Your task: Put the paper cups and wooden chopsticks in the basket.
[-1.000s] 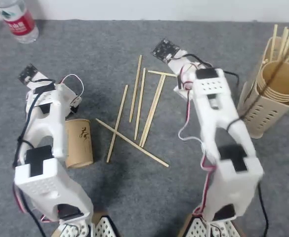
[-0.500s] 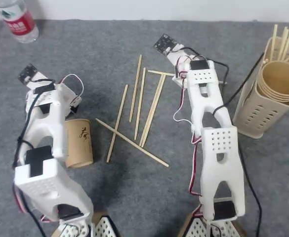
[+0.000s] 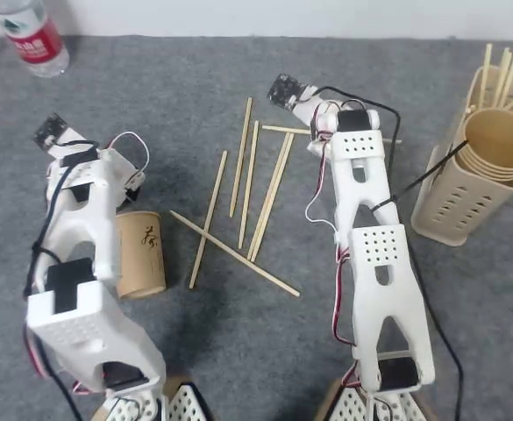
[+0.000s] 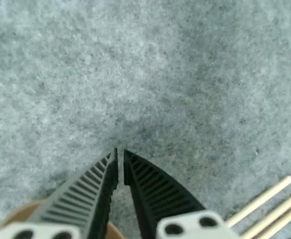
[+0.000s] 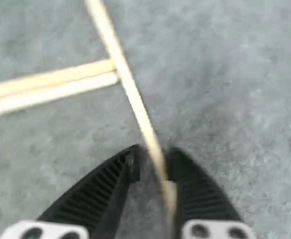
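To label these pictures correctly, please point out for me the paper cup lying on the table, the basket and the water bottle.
paper cup (image 3: 142, 259), high view, on its brown side wall.
basket (image 3: 453, 210), high view, on its perforated front wall.
water bottle (image 3: 35, 39), high view, on its red label.

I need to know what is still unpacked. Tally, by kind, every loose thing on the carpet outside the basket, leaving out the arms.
Wooden chopsticks: 7
Paper cup: 1
Plastic bottle: 1
Total: 9
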